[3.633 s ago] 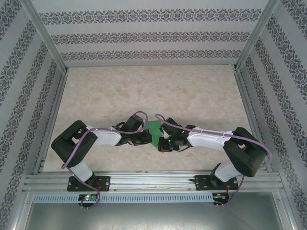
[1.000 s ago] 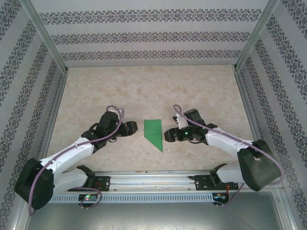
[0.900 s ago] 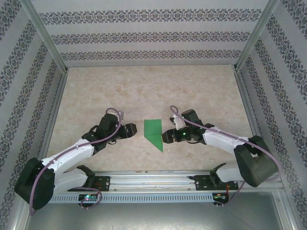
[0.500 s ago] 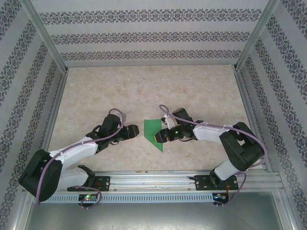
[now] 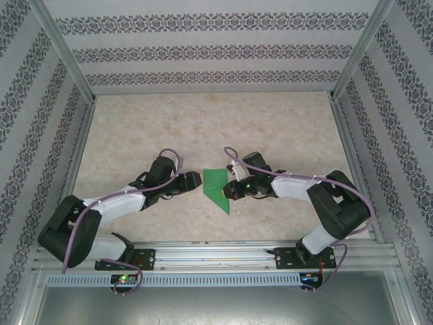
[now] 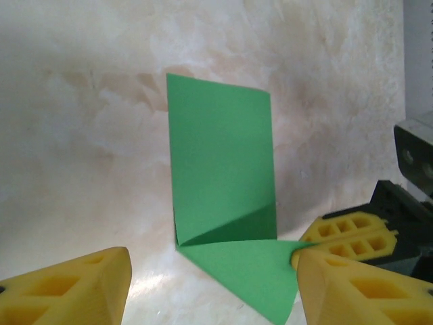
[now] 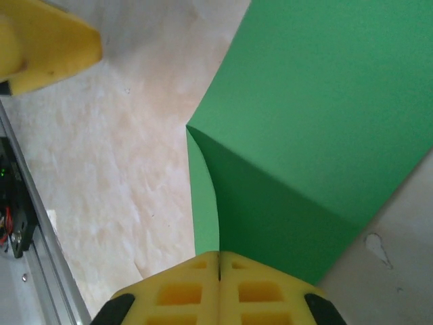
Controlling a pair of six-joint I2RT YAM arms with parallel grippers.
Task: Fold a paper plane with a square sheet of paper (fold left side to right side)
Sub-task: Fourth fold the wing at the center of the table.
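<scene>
The green square sheet of paper (image 5: pixel 215 181) lies folded on the marbled table (image 5: pixel 203 128), a narrow strip with a pointed near end. In the left wrist view the sheet of paper (image 6: pixel 220 176) shows a triangular flap lifted at its right corner. My right gripper (image 5: pixel 229 192) is shut on that corner, and its yellow fingers (image 6: pixel 352 233) pinch the edge. From the right wrist the gripper (image 7: pixel 218 261) has its pads pressed together on the paper (image 7: pixel 325 115). My left gripper (image 5: pixel 195 181) stands open just left of the sheet, low over the table (image 6: pixel 213 265), touching nothing.
Patterned walls (image 5: pixel 203 54) and aluminium posts (image 5: pixel 64 54) close in the table on three sides. A metal rail (image 5: pixel 216 254) runs along the near edge behind both arm bases. Bare tabletop stretches beyond the paper.
My right gripper slid left to the paper's right edge and closed on it, lifting the flap a little. My left gripper crept closer to the left edge and stayed open.
</scene>
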